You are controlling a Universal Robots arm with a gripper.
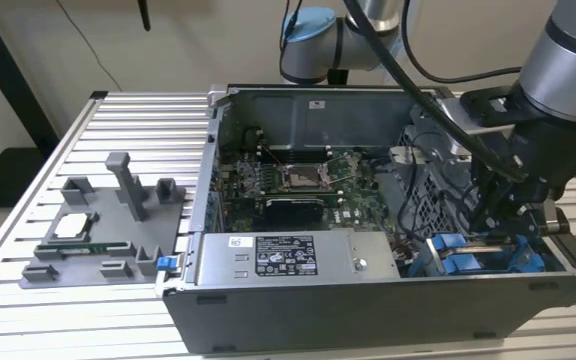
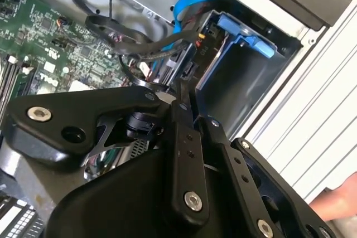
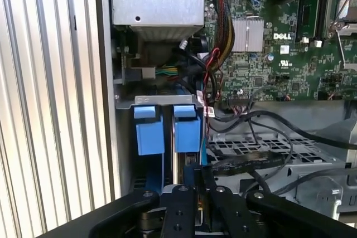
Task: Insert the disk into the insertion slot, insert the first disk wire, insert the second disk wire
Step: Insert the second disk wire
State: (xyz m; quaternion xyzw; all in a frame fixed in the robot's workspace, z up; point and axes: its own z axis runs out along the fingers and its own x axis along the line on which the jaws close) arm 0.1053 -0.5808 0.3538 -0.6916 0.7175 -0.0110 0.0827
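Observation:
My gripper (image 1: 490,225) reaches down into the insertion slot (image 1: 488,259), the grey drive cage with blue rails at the case's corner on the exterior view's right. In the first wrist view its black fingers (image 3: 191,179) stand close together in line with one of two blue tabs (image 3: 186,129) at the cage mouth (image 3: 162,100). I take that tab for the disk's frame; the disk body is hidden. In the second wrist view the gripper (image 2: 187,85) narrows to a tip beside black wires (image 2: 128,32) and a blue flat cable (image 2: 192,1). I cannot see anything pinched.
The grey power-supply box (image 1: 288,255) lies beside the cage, with the motherboard (image 1: 298,180) behind it. A grey fixture (image 1: 108,225) with small parts stands on the slatted table (image 1: 68,315) at the exterior view's left. A person's hand (image 2: 337,204) shows outside the case.

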